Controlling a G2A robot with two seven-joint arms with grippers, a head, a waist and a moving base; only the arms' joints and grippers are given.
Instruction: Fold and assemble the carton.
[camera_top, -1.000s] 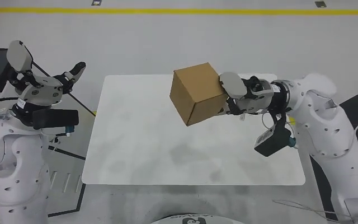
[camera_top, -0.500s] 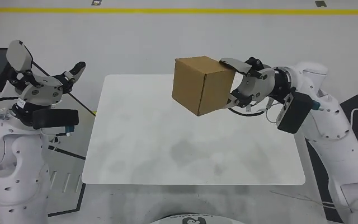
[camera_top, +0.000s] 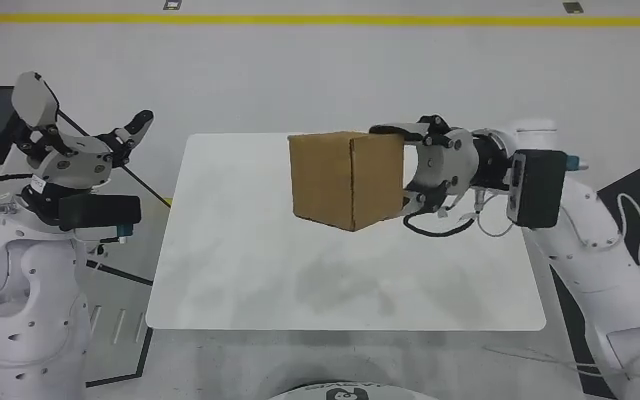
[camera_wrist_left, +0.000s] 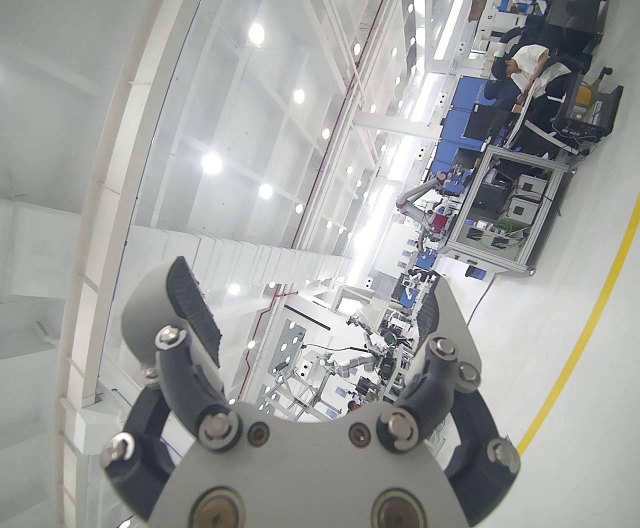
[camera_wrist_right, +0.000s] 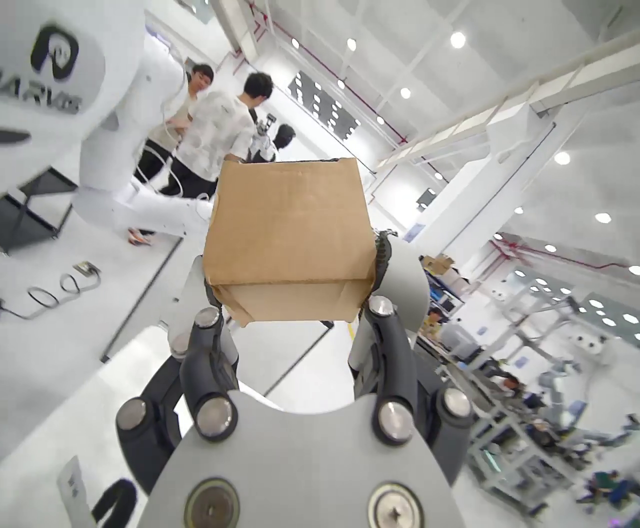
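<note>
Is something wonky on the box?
Yes. The carton, squeezed in the right gripper, has a flap at the gripper's end that isn't folded flat: it pokes out with a ragged edge.

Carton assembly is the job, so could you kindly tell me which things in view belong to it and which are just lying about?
Job: carton, held in the right claw; white table beneath it.
Lying about: open left claw, idle beside the table; cable on the floor; yellow floor line.
</note>
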